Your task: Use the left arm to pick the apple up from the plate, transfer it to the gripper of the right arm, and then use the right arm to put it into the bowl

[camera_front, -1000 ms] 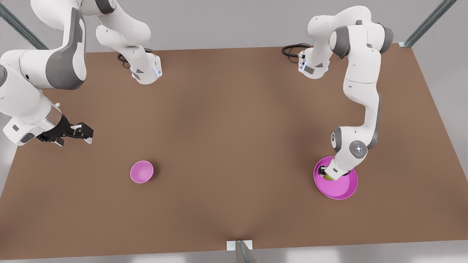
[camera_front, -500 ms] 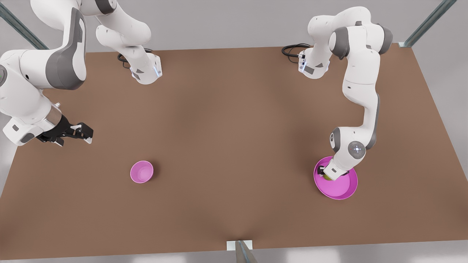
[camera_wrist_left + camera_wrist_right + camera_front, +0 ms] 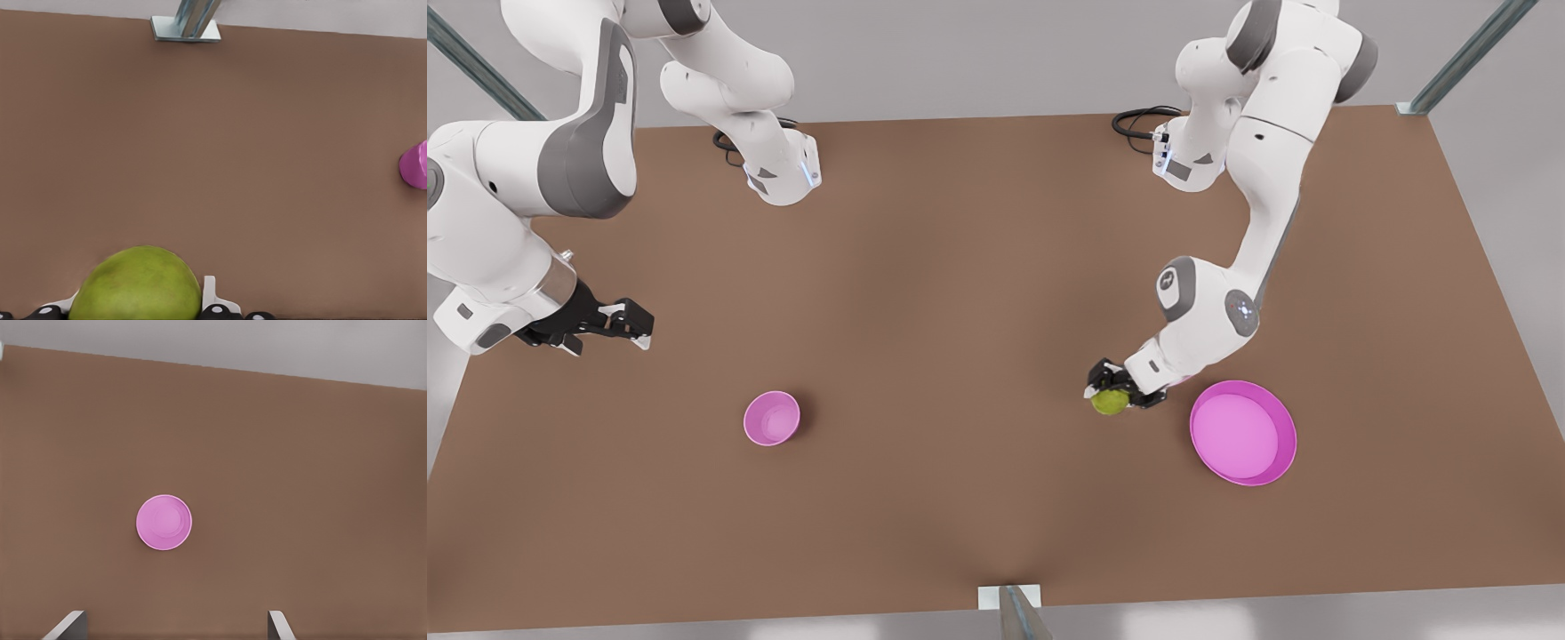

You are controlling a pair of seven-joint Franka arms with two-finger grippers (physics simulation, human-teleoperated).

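While the right gripper [image 3: 633,326] hangs over the brown table [image 3: 978,267] at the front view's far left, its arm waiting, its two fingers stand wide apart with nothing between them; the right wrist view shows both fingertips [image 3: 67,623] spread above bare tabletop. Just past it toward the middle sits the bowl [image 3: 772,418], small, deep and pink, with nothing inside it that I can see. From the right wrist view its hollow looks plain pink.

Further toward the front view's right, the left gripper [image 3: 1113,391] is clamped on the apple [image 3: 1110,402], which is off the plate and held above the table, just beside the plate's rim on the side facing the bowl. The left wrist view shows the yellow-green fruit pinched between the two fingers [image 3: 211,297], cut off at the frame edge so its stem dimple cannot be made out. The gripper body hides part of the apple in the front view.

Farthest right lies the plate [image 3: 1285,449], wide and shallow, its pink floor bare.
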